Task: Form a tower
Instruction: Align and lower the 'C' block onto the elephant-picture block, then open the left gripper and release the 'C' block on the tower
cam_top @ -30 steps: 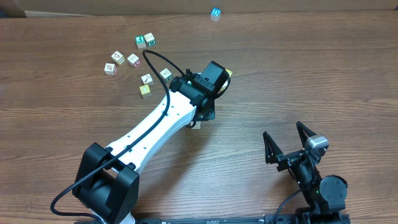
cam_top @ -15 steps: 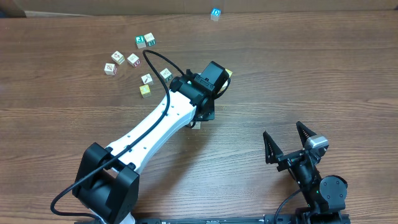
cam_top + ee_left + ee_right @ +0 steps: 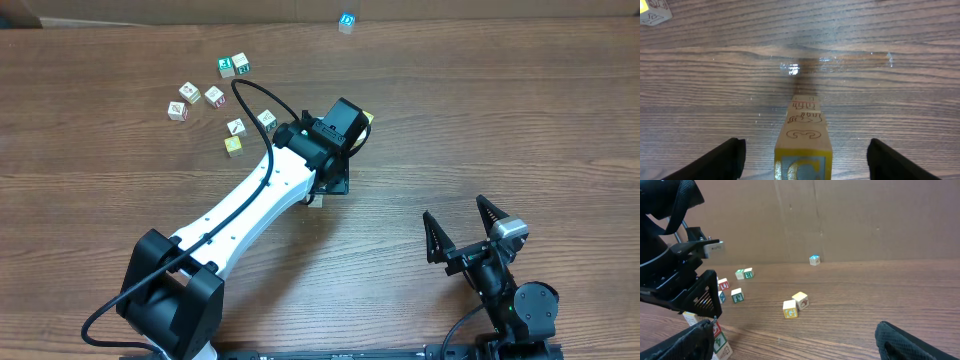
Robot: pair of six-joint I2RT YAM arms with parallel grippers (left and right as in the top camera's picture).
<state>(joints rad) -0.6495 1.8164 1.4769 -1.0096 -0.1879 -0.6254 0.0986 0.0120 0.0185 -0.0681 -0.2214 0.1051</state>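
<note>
Yellow-faced, red-lettered tower, brown woodgrain table

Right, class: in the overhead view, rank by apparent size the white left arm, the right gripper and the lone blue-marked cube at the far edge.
1. white left arm, largest by far.
2. right gripper.
3. blue-marked cube, smallest.
No close calls.

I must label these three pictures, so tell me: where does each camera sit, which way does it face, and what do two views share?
Overhead: above the table, looking straight down; left arm and right arm show.
Left wrist: on the left arm, looking down past the open left pincer at the tower.
Right wrist: low, facing across the table; open right pincer shows.
Shared: overhead and right wrist see the far blue cube.
</note>
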